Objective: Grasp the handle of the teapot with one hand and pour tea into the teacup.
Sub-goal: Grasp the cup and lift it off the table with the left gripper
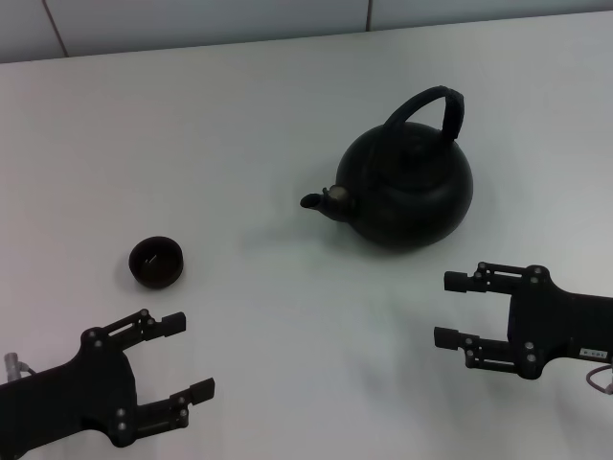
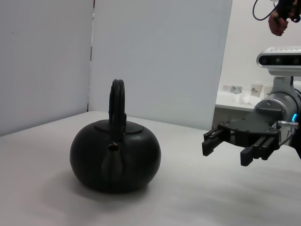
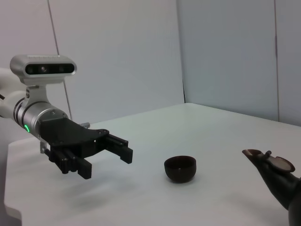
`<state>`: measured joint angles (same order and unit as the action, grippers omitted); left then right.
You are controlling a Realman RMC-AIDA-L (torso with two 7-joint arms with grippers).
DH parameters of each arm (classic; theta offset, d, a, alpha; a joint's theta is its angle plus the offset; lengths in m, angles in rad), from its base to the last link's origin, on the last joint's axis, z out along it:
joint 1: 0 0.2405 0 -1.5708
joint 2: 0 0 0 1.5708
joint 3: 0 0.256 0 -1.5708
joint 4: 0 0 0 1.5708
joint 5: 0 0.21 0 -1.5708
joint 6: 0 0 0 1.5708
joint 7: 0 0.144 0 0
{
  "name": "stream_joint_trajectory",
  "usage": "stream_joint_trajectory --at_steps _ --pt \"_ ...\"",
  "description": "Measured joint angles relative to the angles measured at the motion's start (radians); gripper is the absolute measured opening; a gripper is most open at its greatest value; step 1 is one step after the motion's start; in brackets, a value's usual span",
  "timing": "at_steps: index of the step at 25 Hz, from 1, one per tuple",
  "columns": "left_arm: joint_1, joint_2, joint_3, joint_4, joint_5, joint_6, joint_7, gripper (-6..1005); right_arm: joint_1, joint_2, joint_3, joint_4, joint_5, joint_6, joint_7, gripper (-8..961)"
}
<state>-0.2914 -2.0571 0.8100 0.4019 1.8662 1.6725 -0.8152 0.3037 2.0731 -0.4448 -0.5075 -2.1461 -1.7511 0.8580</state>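
Observation:
The matte-black teapot (image 1: 407, 187) stands upright on the white table, right of centre, its spout (image 1: 321, 199) pointing left toward the teacup. Its arched handle (image 1: 431, 110) stands up over the lid. The small dark teacup (image 1: 156, 262) sits to the left, apart from the teapot. My right gripper (image 1: 445, 309) is open and empty, in front of the teapot, not touching it. My left gripper (image 1: 192, 356) is open and empty, in front of the teacup. The left wrist view shows the teapot (image 2: 115, 157), handle (image 2: 117, 103) and right gripper (image 2: 225, 149). The right wrist view shows the teacup (image 3: 180, 168), spout (image 3: 268, 162) and left gripper (image 3: 107, 162).
The white table (image 1: 268, 115) ends at a far edge against pale wall panels (image 1: 192, 19). A shelf with small items (image 2: 244, 94) shows beyond the table in the left wrist view.

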Motion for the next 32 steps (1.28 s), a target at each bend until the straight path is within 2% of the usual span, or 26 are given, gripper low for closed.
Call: stream_joint_trajectory --at_steps 26,29,30,31,32 --pt "0.003 -0.003 -0.011 -0.01 -0.002 -0.005 0.006 803 -0.002 0.003 0.0 0.004 0.002 -0.001 -0.005 666" --pt "0.007 -0.005 -0.053 -0.012 -0.002 -0.004 0.008 804 -0.003 0.004 0.0 0.005 0.002 -0.001 -0.006 666" --pt "0.009 -0.008 -0.123 -0.012 -0.003 -0.009 0.011 804 -0.003 0.004 0.0 0.005 0.003 -0.001 -0.006 666" --pt "0.009 -0.008 -0.123 -0.012 -0.003 -0.009 0.011 804 -0.003 0.004 0.0 0.005 0.003 -0.001 -0.006 666" --pt "0.009 -0.009 -0.162 -0.013 -0.002 -0.015 0.012 804 -0.003 0.004 0.0 0.007 0.005 -0.001 -0.007 666"
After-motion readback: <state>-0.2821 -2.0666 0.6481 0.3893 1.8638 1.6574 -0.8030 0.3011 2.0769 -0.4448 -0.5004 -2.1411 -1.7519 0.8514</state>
